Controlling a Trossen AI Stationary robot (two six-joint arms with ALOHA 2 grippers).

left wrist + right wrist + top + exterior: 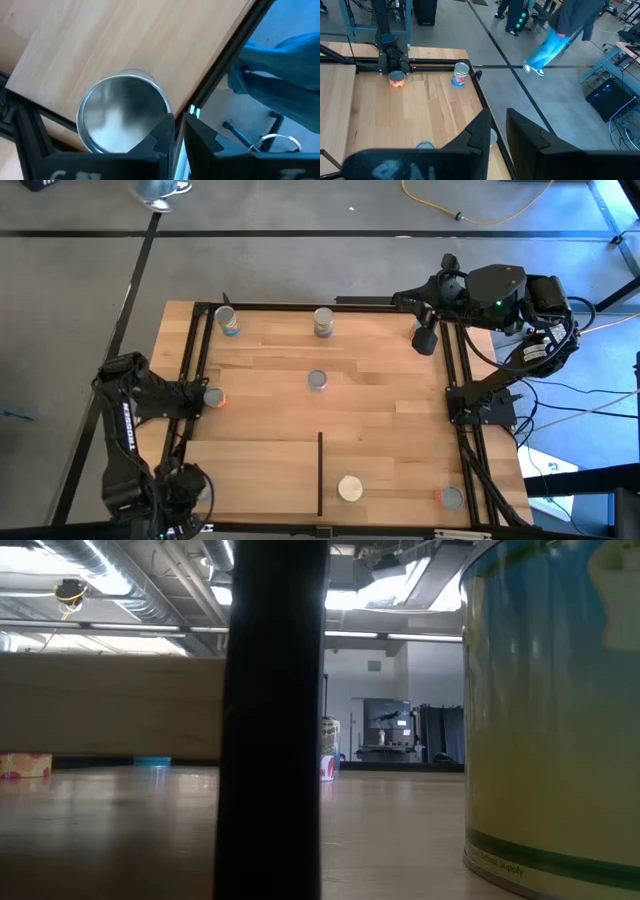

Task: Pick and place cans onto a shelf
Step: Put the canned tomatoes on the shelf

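Several cans stand upright on the wooden table (390,410). One silver-topped can with an orange label (213,396) (122,117) sits at the table's left edge, against the black frame. My left gripper (198,396) (179,131) hangs over another can, at the near left corner, pointing steeply down, shut to a thin slit. The can lies beside the fingers, not between them. My right gripper (425,332) (499,117) waits high over the far right corner, part open and holding nothing. The shelf (255,480) is the near panel with a black divider (320,475); a cream-topped can (350,488) stands right of the divider. My left gripper comes at this other can from above. One fingertip (162,131) shows right at the can's rim (159,102). I cannot tell whether it touches the rim or hangs just above it. The can stands upright on the shelf.
Other cans stand at the far left (228,321), far middle (323,322), centre (317,380) and near right corner (452,498). A black frame (460,370) rims the table. In the low view the blue-and-yellow can (550,710) looms close. A person (555,35) walks beyond the table.
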